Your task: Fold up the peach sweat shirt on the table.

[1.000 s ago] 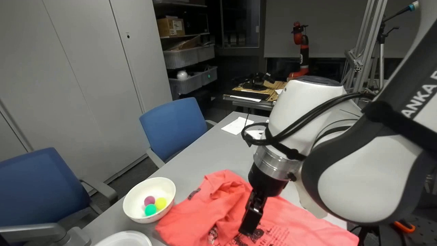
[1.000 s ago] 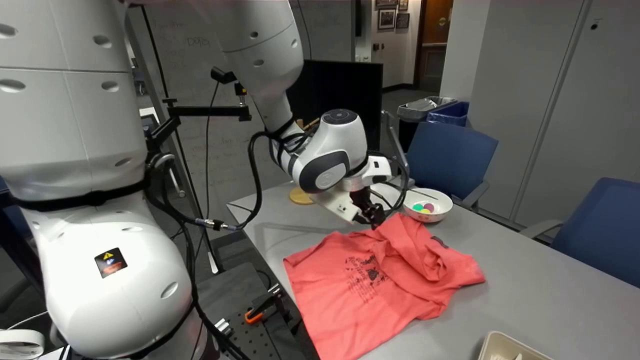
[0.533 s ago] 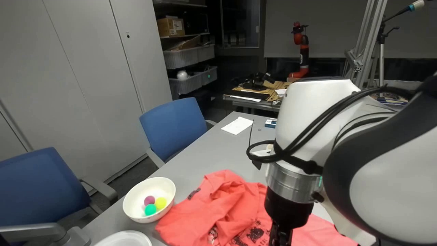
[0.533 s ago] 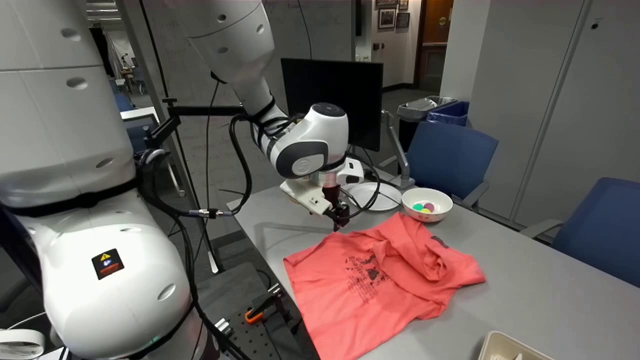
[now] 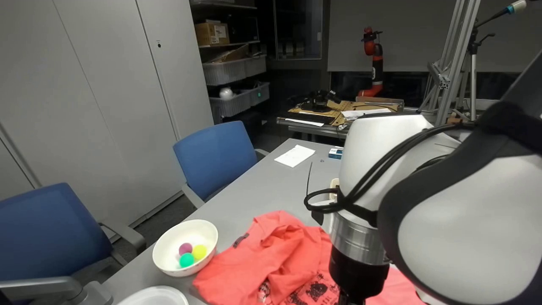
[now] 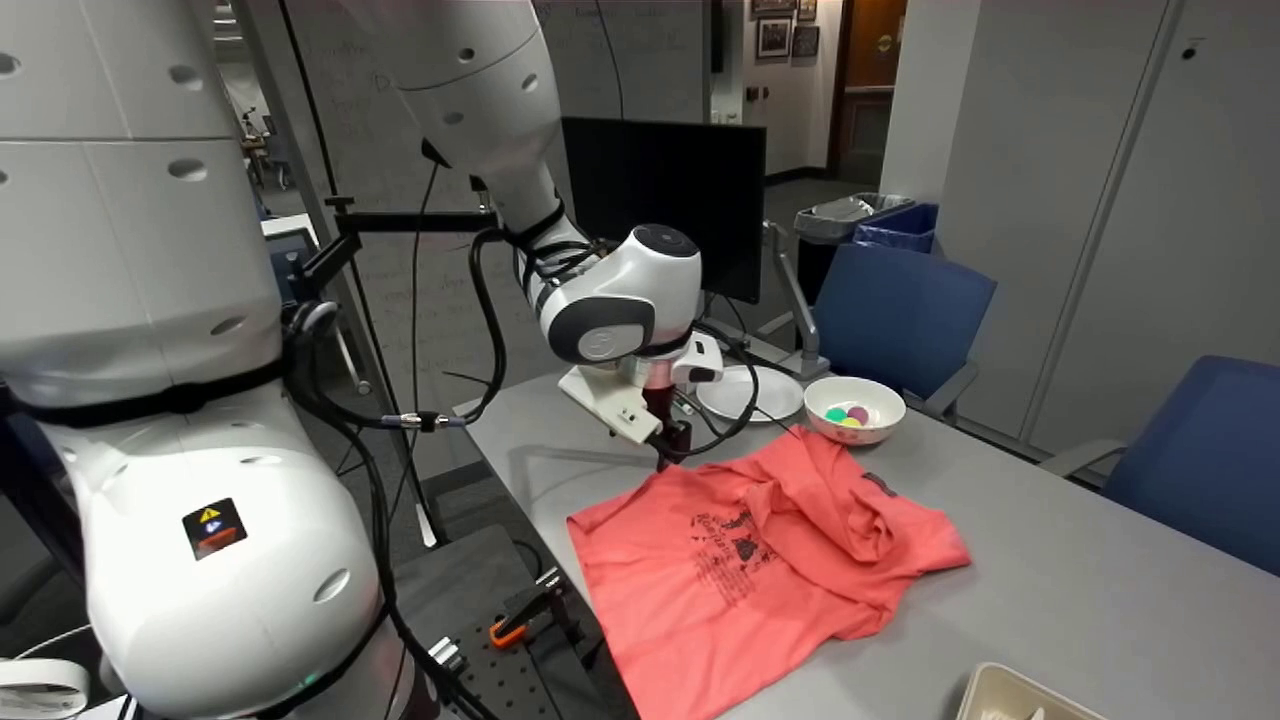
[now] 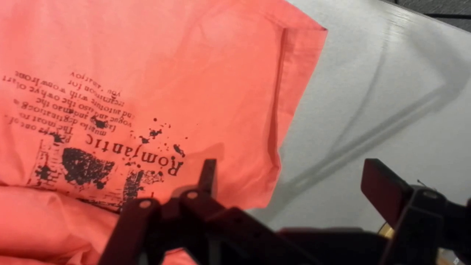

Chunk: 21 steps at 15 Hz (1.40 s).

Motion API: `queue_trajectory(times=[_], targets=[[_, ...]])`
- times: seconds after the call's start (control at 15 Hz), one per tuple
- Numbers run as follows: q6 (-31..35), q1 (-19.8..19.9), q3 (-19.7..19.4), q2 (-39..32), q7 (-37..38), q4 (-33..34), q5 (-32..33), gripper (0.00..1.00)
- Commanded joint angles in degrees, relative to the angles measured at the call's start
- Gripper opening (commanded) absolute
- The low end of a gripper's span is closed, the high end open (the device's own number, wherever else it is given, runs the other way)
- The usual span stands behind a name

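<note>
While the peach sweat shirt [image 6: 770,560] sprawls across the table [image 6: 1040,560], bunched at right, flatter at left in an exterior view, here's the gripper [image 7: 289,163] straddling its far edge: jaws wide, nothing held, one side over cloth, one over bare table, likely placed so closing pinches that border.

Peach sweat shirt [image 7: 224,92]: "Romantic", smaller lines [image 7: 73,106] mostly blurred. Robot arm [image 6: 150,310]: warning triangle [image 6: 209,514].

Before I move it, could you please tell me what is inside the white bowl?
The white bowl holds a purple ball, a yellow ball and a green ball. What lies directly beneath them is covered and cannot be seen.
</note>
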State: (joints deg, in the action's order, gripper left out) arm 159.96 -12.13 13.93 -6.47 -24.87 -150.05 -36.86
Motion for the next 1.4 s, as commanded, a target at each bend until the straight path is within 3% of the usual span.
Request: queue_trajectory(times=[0.0, 0.13, 0.6, 1.07, 1.33], targets=[[-0.04, 1.31, 1.24, -0.01, 0.43, 0.05, 0.51, 1.0], [0.01, 0.02, 0.39, -0.18, 5.2, 0.91, 6.96, 1.0], [1.37, -0.61, 1.67, -4.89, 11.2, 1.57, 20.84, 1.0], [1.57, -0.14, 6.28, -11.19, 9.76, 4.23, 22.42, 1.0], [3.38, -1.37, 6.0, -14.18, 11.72, 4.43, 26.72, 0.96]])
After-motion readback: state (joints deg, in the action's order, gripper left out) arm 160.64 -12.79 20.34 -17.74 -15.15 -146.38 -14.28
